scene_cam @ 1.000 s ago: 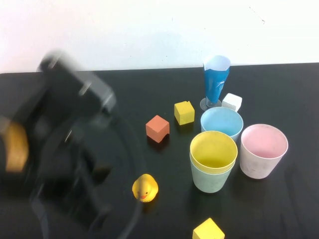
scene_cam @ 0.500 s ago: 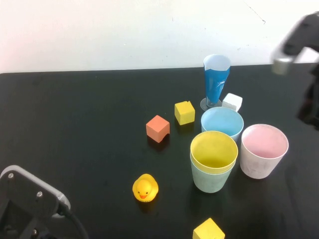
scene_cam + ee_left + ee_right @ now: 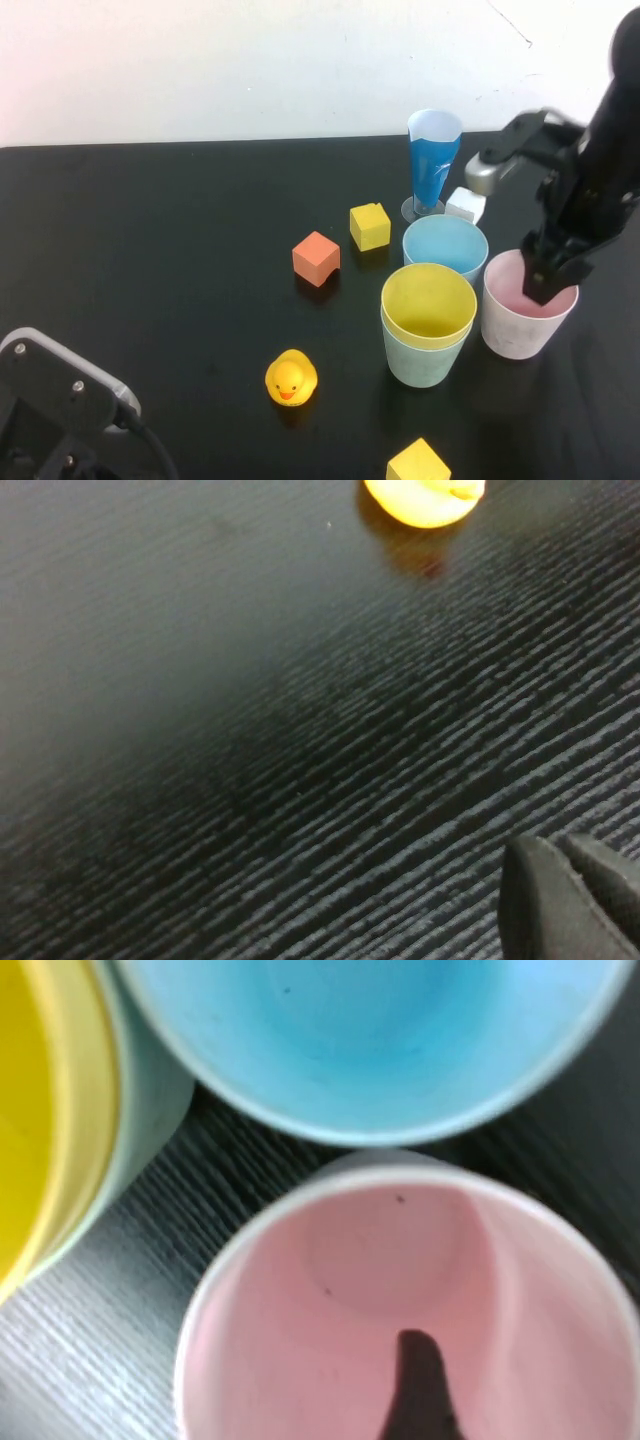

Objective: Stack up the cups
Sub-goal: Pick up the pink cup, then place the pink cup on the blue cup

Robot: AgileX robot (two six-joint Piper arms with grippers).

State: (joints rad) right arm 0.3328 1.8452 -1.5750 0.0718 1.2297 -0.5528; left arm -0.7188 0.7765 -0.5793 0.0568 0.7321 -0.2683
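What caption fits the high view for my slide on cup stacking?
Right gripper dips into the pink cup; yellow cup sits nested in the green cup; left gripper parked.

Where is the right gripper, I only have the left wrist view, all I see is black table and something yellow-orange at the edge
Observer: The right gripper is over the far side of the pink cup, with one finger dipping inside it.
Operator: Is anything stacked already?
Observer: Yes, the yellow cup sits nested in the mint green cup. The light blue cup stands alone behind them.
Operator: What is the yellow-orange thing?
Observer: A rubber duck on the table, left of the stack. The left gripper is low at the near left corner.
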